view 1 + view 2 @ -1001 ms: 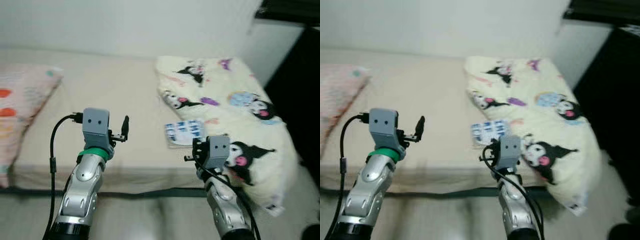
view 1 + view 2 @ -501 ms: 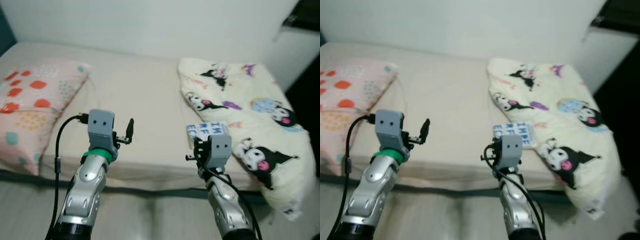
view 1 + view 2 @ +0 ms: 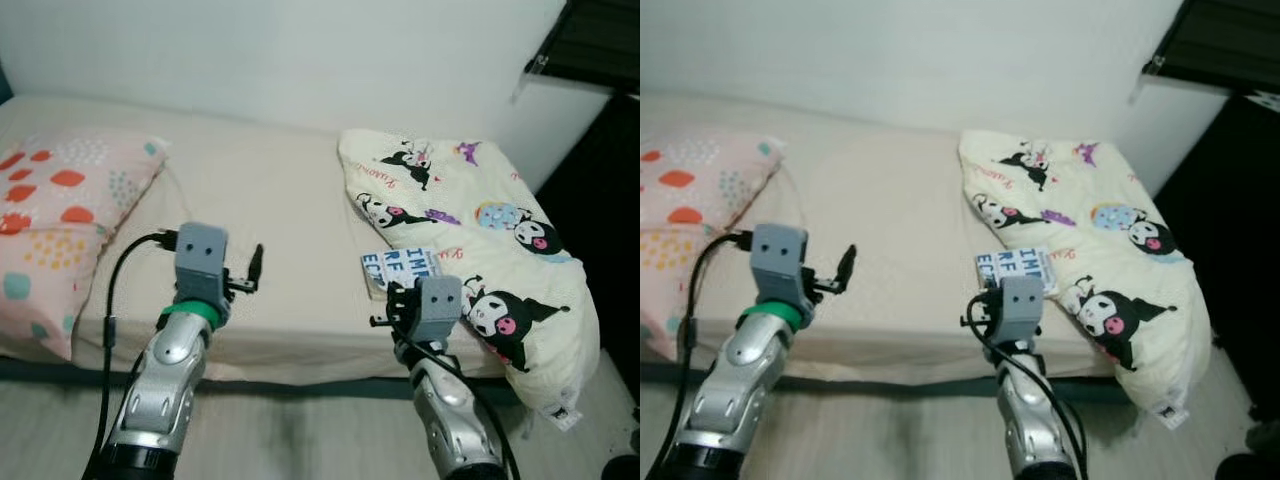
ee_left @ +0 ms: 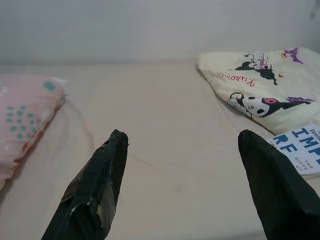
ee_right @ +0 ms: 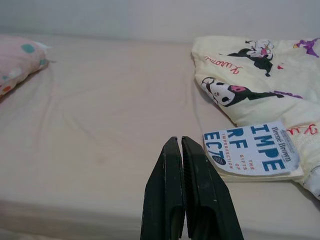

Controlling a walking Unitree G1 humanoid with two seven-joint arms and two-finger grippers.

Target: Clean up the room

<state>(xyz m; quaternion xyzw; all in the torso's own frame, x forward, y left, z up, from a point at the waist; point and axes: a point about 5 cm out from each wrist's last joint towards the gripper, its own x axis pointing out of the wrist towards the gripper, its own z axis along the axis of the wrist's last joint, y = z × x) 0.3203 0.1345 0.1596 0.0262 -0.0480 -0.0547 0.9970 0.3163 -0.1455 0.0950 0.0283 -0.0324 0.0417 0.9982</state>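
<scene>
A white book with blue lettering is seen lying on the beige bed, touching the edge of a cartoon-print blanket, well apart from a pink spotted pillow. The left gripper is held above the bed's near edge with jaws spread wide and empty, while the right gripper is raised just before the book with jaws pressed together on nothing.

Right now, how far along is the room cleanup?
Nothing looks done. The book lies on the bed beside the cartoon blanket. Left gripper is open, right gripper shut, both empty. Picking up the book is still ahead.
</scene>
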